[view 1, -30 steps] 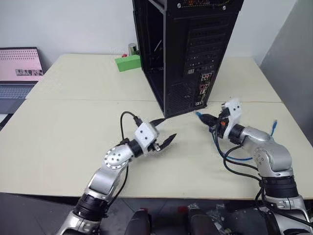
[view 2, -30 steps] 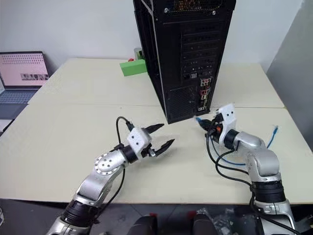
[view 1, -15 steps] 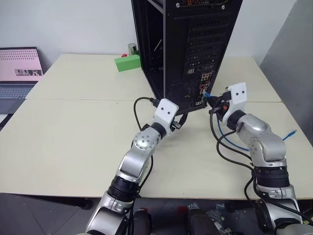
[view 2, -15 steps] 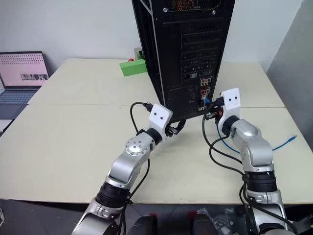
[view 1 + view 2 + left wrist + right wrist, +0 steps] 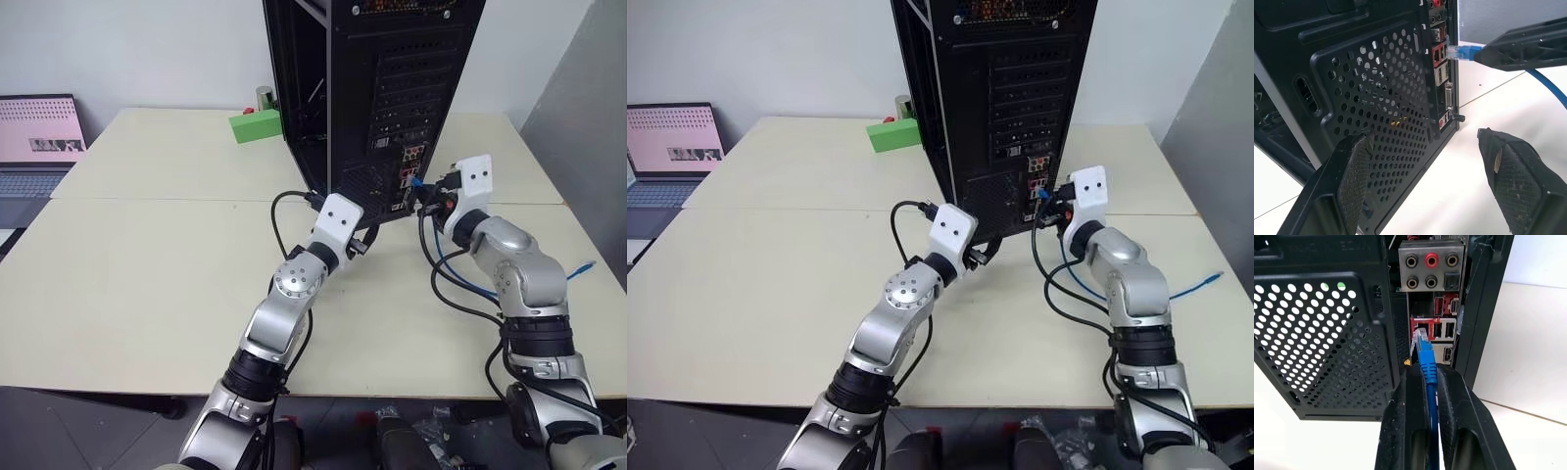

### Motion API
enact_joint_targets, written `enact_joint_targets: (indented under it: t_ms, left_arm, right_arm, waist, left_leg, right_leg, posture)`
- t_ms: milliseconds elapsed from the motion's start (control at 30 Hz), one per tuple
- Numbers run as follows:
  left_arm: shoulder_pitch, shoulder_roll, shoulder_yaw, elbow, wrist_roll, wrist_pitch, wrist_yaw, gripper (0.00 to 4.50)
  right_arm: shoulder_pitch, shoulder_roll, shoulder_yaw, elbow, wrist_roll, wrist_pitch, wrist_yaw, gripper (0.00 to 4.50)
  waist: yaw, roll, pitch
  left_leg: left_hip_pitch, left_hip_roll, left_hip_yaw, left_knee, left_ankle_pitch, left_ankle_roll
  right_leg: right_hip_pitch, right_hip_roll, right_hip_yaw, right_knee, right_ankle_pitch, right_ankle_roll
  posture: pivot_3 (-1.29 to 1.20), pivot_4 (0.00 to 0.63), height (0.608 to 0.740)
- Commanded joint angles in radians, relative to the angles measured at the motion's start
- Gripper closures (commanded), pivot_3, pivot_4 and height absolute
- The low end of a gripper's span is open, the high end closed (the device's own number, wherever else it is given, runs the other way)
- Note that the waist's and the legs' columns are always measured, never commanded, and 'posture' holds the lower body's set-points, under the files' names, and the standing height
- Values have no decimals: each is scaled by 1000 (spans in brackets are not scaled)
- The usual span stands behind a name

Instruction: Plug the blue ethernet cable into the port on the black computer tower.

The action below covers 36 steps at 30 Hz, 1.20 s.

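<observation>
Rear of the black computer tower (image 5: 392, 88), standing on the pale worktop (image 5: 147, 255), taken as the landmark throughout. The right end effector (image 5: 1425, 382) is clenched on the blue ethernet cable (image 5: 1428, 377) just behind its clear plug, which juts past the fingertips and sits directly in front of the tower's connector panel, close to the red-framed sockets below the round audio jacks; from the left wrist view the plug tip appears to be at or just short of the panel face, and whether it touches cannot be told. The port (image 5: 1424, 329) itself is partly hidden behind the plug. The rest of the cable trails away from the tower across the worktop, its free end (image 5: 586, 265) lying well off to the tower's right. The left end effector (image 5: 1425, 161) is released, its fingers spread wide and holding nothing, close to the perforated grille at the tower's lower rear. A green block (image 5: 256, 125) and a laptop (image 5: 39, 132) lie to the tower's left, uninvolved. Judged progress: cable picked up and brought to the panel; final alignment, insertion and release remain
</observation>
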Motion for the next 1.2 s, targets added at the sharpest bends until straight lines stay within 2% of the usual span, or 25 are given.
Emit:
enact_joint_targets:
  t_ms: [33, 1200]
  left_arm:
    - [-6, -2, 7, -17, 6, -11, -7, 904]
    - [0, -5, 8, -19, 13, -7, -16, 904]
  right_arm:
    - [-39, -2, -11, -6, -7, -33, 4, 4500]
    - [-87, 3, 9, 80, -45, -63, 27, 4500]
  waist:
    - [0, 0, 0]
    - [-2, 0, 0]
  left_leg:
    - [0, 0, 0, 0, 0, 0]
    - [0, 0, 0, 0, 0, 0]
  right_leg:
    - [0, 0, 0, 0, 0, 0]
    - [0, 0, 0, 0, 0, 0]
  posture:
    - [0, 150, 740]
    - [0, 150, 740]
